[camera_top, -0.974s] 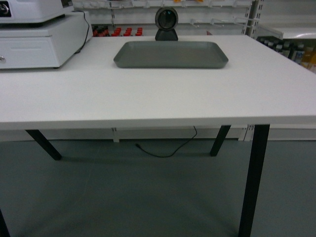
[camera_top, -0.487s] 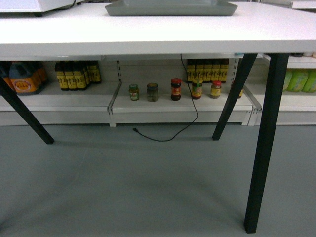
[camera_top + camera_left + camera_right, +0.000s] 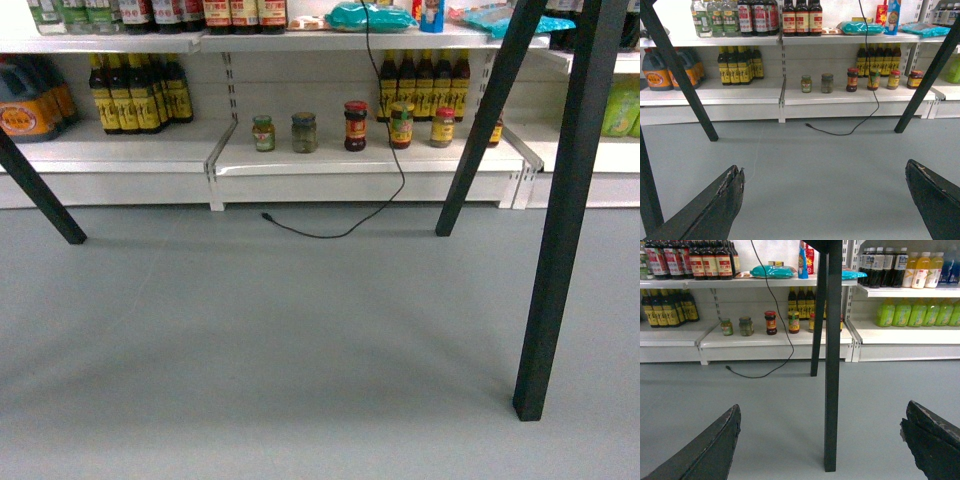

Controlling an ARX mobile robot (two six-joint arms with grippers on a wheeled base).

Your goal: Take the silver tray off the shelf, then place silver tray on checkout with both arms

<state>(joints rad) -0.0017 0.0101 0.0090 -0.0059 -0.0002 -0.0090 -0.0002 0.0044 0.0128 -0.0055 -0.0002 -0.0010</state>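
The silver tray is out of view in all three views. Of the checkout only the dark slanted legs show: one leg (image 3: 562, 210) stands at the right of the head view, another leg (image 3: 681, 75) at the left of the left wrist view, and one leg (image 3: 832, 365) straight ahead in the right wrist view. My left gripper (image 3: 823, 167) is open over bare grey floor, fingers far apart with nothing between them. My right gripper (image 3: 823, 407) is open too, its fingers either side of the table leg farther off. Neither gripper appears in the head view.
White store racks (image 3: 360, 160) run behind the table, holding dark sauce bottles (image 3: 130, 95), small jars (image 3: 355, 125) and green drink bottles (image 3: 910, 312). A black cable (image 3: 335, 232) hangs down and lies on the grey floor (image 3: 300, 350).
The head view has dropped from the table top to below it. The silver tray and the white top slid out past the upper edge, leaving legs, floor and lower shelves.
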